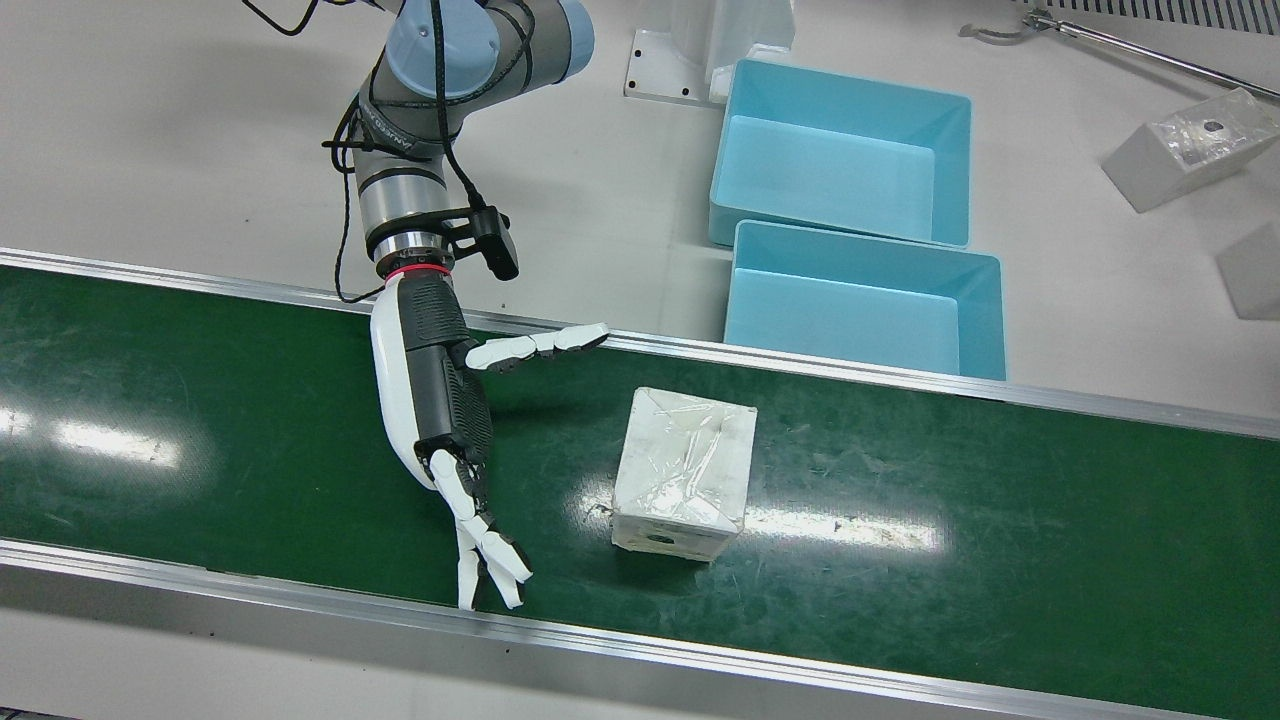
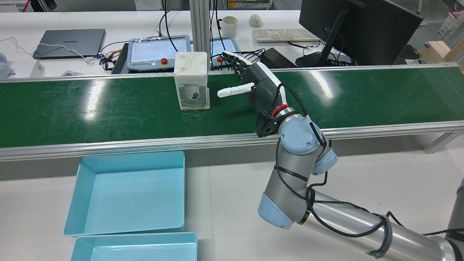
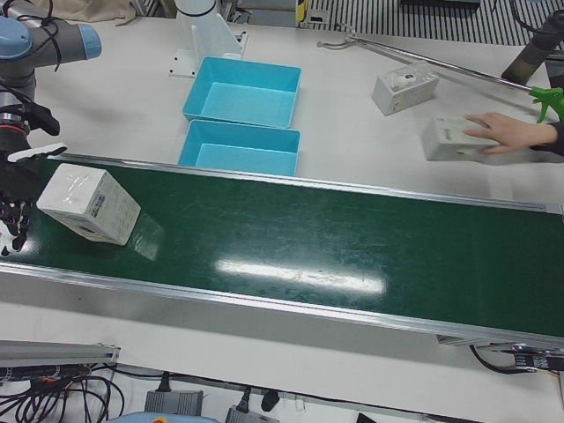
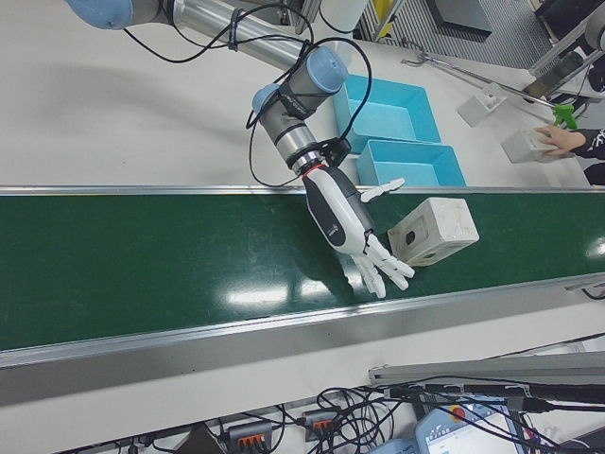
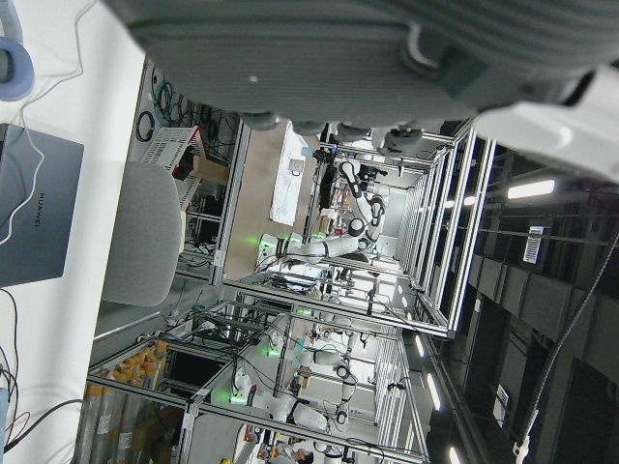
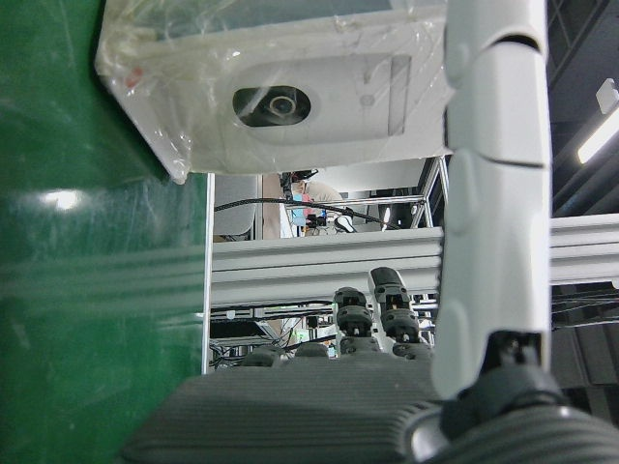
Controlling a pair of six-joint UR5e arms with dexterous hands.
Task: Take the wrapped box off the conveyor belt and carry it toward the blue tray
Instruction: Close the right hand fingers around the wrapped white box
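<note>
Green conveyor belt point(image 1: 250, 440) carrying the wrapped box point(image 1: 684, 471), right hand point(image 1: 440, 400) alongside with fingers point(image 1: 488, 552) splayed, empty; slick film, likely light and rigid, best clasped across opposite sides.

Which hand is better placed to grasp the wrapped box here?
The right hand: it hovers open over the conveyor belt right beside the wrapped box. The left hand appears only in its own camera, pointed away from the belt.

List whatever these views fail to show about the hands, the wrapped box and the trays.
- Left robot hand: only its own camera shows it, a close dark blur; its pose is unreadable.
- Wrapped box: label print too small in the front view.
- Near blue tray: cut off by the rear view's bottom edge.
- Right robot hand: open beside the box.
</note>
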